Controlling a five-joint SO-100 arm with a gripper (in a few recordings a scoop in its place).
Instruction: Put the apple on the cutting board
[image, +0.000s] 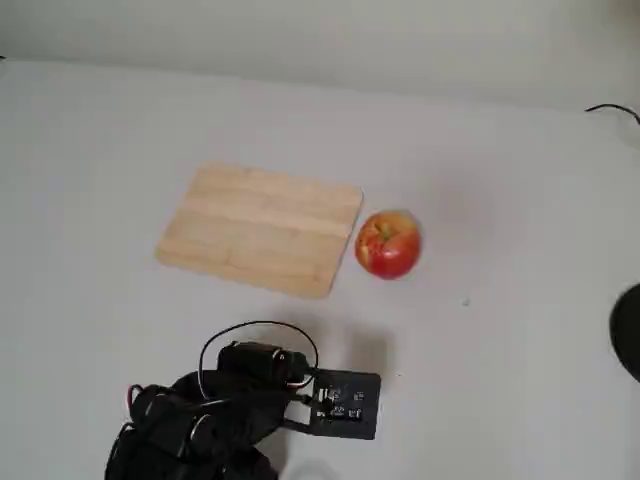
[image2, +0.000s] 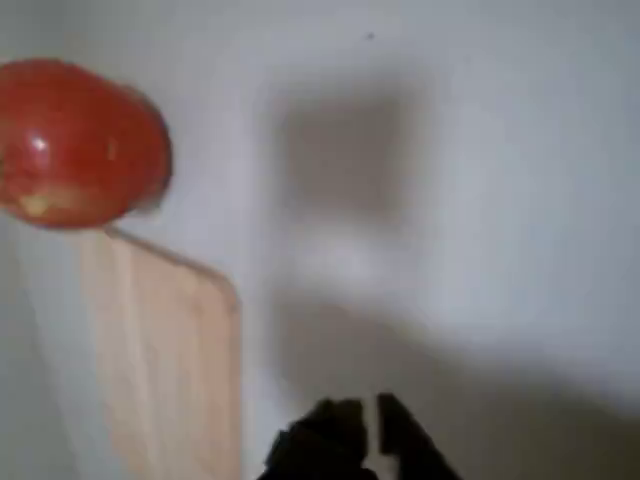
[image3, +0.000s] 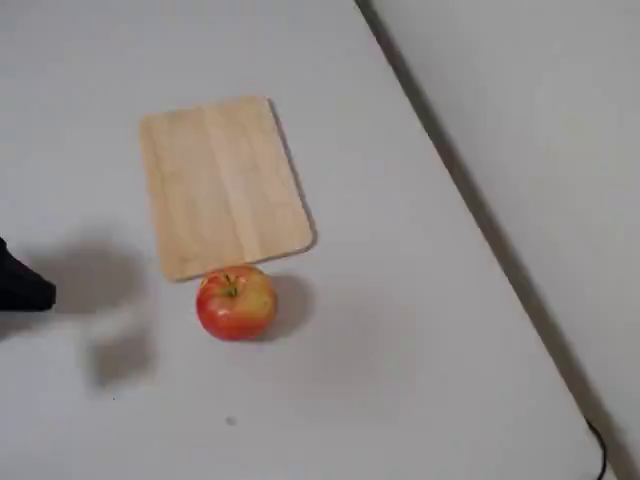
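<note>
Red apple rests on the table just beside the cutting board; the wrist view alone shows the gripper, fingertips nearly together, empty.

The arm is black plastic throughout. A thin black cable loops above its motor housing. A flat black plate behind the jaws carries small white markings.

1. The black arm is sitting folded low at the bottom edge of a fixed view, cables looping over its top
2. In the wrist view the claw is showing as two dark fingertips close together with a thin gap between them
3. It is gripping nothing
</note>
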